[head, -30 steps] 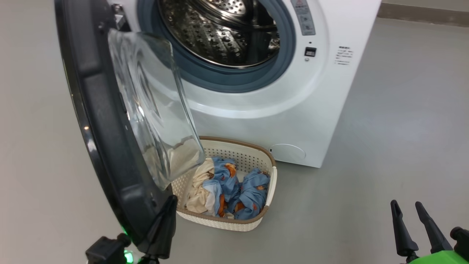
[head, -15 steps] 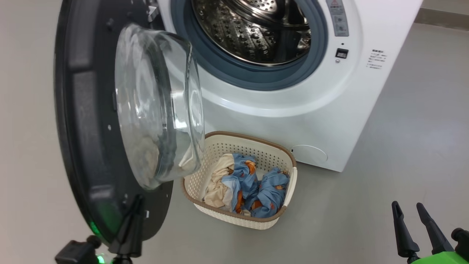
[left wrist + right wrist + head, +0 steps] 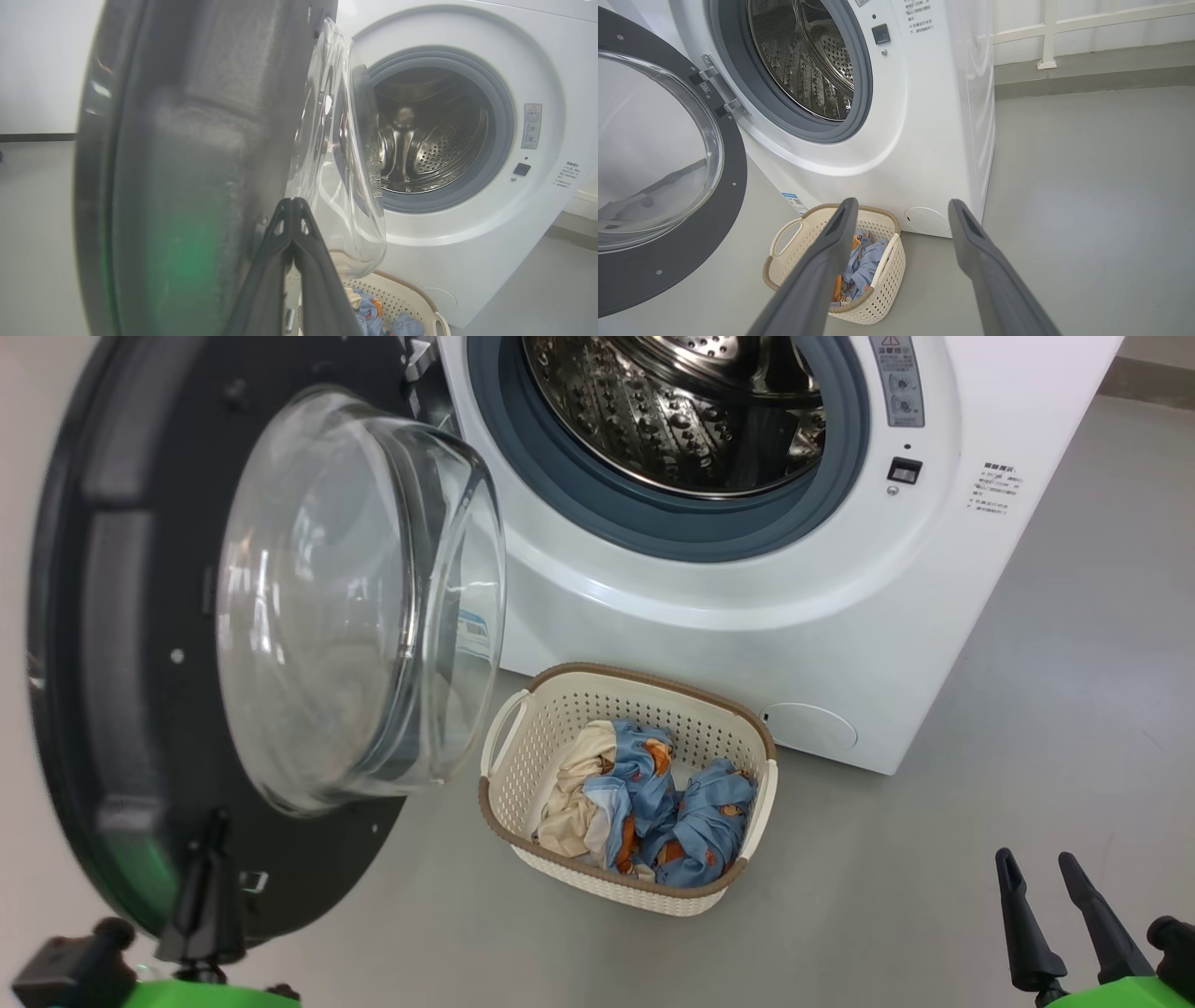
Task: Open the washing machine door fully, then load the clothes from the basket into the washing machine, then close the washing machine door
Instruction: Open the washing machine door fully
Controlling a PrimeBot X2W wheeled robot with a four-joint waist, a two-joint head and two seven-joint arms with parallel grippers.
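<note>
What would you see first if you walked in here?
The huge round washing machine door, swung open at the left with its bulging glass bowl. Right of it gapes the shiny steel drum, and on the floor below sits the basket of blue and cream clothes.

Laundry spot in a bare room; home or test space, cannot tell. White front-load washing machine (image 3: 709, 644) stands directly on a smooth grey floor (image 3: 1027, 709), with a plastic basket (image 3: 560, 728) of clothes (image 3: 691, 812) just in front. Plain white wall (image 3: 37, 65) with dark skirting strip (image 3: 37, 137); white railing (image 3: 1087, 21) behind.
</note>
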